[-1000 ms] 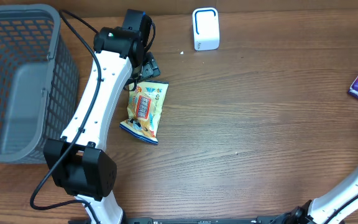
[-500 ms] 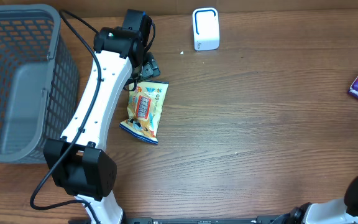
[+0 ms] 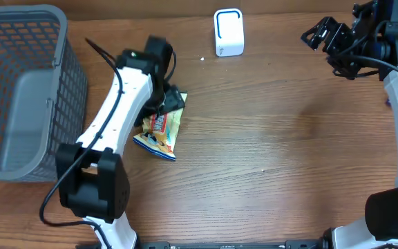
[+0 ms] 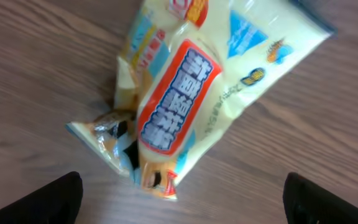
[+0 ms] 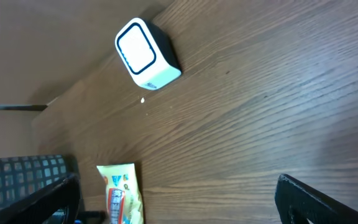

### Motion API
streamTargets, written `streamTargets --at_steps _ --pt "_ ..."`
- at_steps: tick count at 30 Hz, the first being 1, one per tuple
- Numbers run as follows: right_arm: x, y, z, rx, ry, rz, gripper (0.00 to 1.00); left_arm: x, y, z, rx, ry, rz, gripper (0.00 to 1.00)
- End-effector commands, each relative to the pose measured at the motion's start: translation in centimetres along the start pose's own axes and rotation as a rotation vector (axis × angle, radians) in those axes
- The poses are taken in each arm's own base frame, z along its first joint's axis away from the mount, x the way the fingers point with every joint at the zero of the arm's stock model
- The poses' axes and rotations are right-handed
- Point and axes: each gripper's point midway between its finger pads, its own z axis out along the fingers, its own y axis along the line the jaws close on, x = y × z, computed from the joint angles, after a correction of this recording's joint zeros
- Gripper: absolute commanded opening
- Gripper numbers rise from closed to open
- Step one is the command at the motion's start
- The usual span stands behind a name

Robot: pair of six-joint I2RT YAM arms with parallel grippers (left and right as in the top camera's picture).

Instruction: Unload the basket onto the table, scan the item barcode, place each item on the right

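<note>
**Position.** The snack packet lies flat on the left half of the table, between the basket at the left edge and the table's middle. It is well apart from the white scanner, which stands by the far edge.

**Grippers.** The left gripper hangs directly over the packet. Its fingers are spread wide, one to each side, and are not seen to touch it. The right gripper is raised near the far right corner, fingers wide and holding nothing.

**Step in hand.** By judgement, this is the pick-up. The packet is not yet gripped or lifted.

**Next move.** The left fingers need to come down across the packet's width and close without crushing the film. No barcode shows on the upturned face. The packet will likely need turning so that its printed code faces the scanner's window.
</note>
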Motion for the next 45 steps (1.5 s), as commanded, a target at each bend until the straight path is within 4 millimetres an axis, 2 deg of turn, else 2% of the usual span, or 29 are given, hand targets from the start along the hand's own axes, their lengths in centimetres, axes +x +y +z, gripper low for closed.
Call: streamTargets --at_steps 1,2,3,4,6,8,11,13,18,19,20,21,23,25,26,27,28,29,30,31,32,33,38,39,41,45 --pt "-0.6 -0.2 -0.5 0.02 -0.034 -0.005 1.0 2.7 1.2 4.0 -0.023 0.091 0.01 0.94" --pt "-0.6 -0.2 -0.5 0.02 -0.034 -0.005 1.0 3.1 1.6 5.1 -0.03 0.097 0.009 0.95" --pt "-0.6 -0.2 -0.5 0.02 -0.033 -0.005 1.0 3.7 1.6 6.6 -0.015 0.104 0.038 0.91" --pt "-0.6 -0.2 -0.5 0.021 -0.032 -0.004 1.0 3.9 1.2 7.2 0.01 0.11 0.067 0.88" --pt "-0.6 -0.2 -0.5 0.021 -0.032 -0.004 1.0 5.3 -1.1 8.0 0.166 0.156 0.222 0.83" --pt "-0.6 -0.2 -0.5 0.021 -0.032 -0.004 1.0 6.6 -2.6 7.9 0.278 0.203 0.315 0.78" --pt "-0.6 -0.2 -0.5 0.021 -0.032 -0.004 1.0 9.0 -4.4 6.9 0.42 0.278 0.462 0.63" --pt "-0.6 -0.2 -0.5 0.021 -0.032 -0.004 1.0 10.6 -5.5 6.2 0.484 0.308 0.554 0.61" --pt "-0.6 -0.2 -0.5 0.021 -0.032 -0.004 1.0 15.9 -8.5 5.5 0.484 0.342 0.771 0.61" --pt "-0.5 -0.2 -0.5 0.021 -0.032 -0.004 1.0 17.5 -9.6 5.0 0.484 0.346 0.833 0.57" --pt "-0.5 -0.2 -0.5 0.021 -0.032 -0.004 1.0 18.1 -10.0 4.7 0.484 0.346 0.855 0.52" --pt "-0.5 -0.2 -0.5 0.021 -0.031 -0.004 1.0 18.3 -10.4 4.3 0.466 0.335 0.881 0.47" --pt "-0.5 -0.2 -0.5 0.021 -0.031 -0.004 1.0 17.3 -10.8 3.0 0.408 0.293 0.878 0.42" --pt "-0.5 -0.2 -0.5 0.021 -0.031 -0.004 1.0 14.6 -10.9 1.1 0.336 0.218 0.822 0.43" --pt "-0.5 -0.2 -0.5 0.021 -0.031 -0.004 1.0 13.5 -10.7 0.5 0.311 0.189 0.798 0.45" --pt "-0.5 -0.2 -0.5 0.022 -0.029 -0.003 1.0 11.5 -10.3 -0.4 0.267 0.137 0.751 0.51" --pt "-0.5 -0.3 -0.5 0.023 -0.028 -0.003 1.0 9.9 -9.7 -0.9 0.229 0.097 0.713 0.52" --pt "-0.4 -0.3 -0.5 0.025 -0.024 -0.001 1.0 8.1 -8.9 -1.1 0.178 0.053 0.656 0.52" --pt "-0.3 -0.4 -0.5 0.028 -0.021 0.001 1.0 6.7 -7.8 -1.0 0.129 0.028 0.588 0.46" --pt "-0.2 -0.4 -0.5 0.03 -0.017 0.002 1.0 6.2 -7.0 -0.7 0.107 0.031 0.545 0.4" --pt "-0.1 -0.5 -0.5 0.032 -0.013 0.001 1.0 6.3 -6.1 -0.1 0.1 0.062 0.519 0.33" --pt "0.0 -0.5 -0.5 0.034 -0.011 0.002 1.0 7.3 -5.5 0.9 0.108 0.119 0.507 0.22" --pt "-0.1 -0.6 -0.5 0.038 -0.017 0.001 1.0 12.7 -4.6 4.5 0.164 0.331 0.492 0.06" --pt "-0.2 -0.6 -0.5 0.037 -0.019 0.001 1.0 14.1 -4.6 5.2 0.186 0.375 0.484 0.05" --pt "-0.2 -0.5 -0.5 0.036 -0.02 0.0 1.0 15.2 -4.4 6.4 0.176 0.399 0.428 0.04" --pt "-0.2 -0.6 -0.5 0.037 -0.018 0.001 1.0 15.8 -5.0 7.6 0.181 0.388 0.353 0.04"
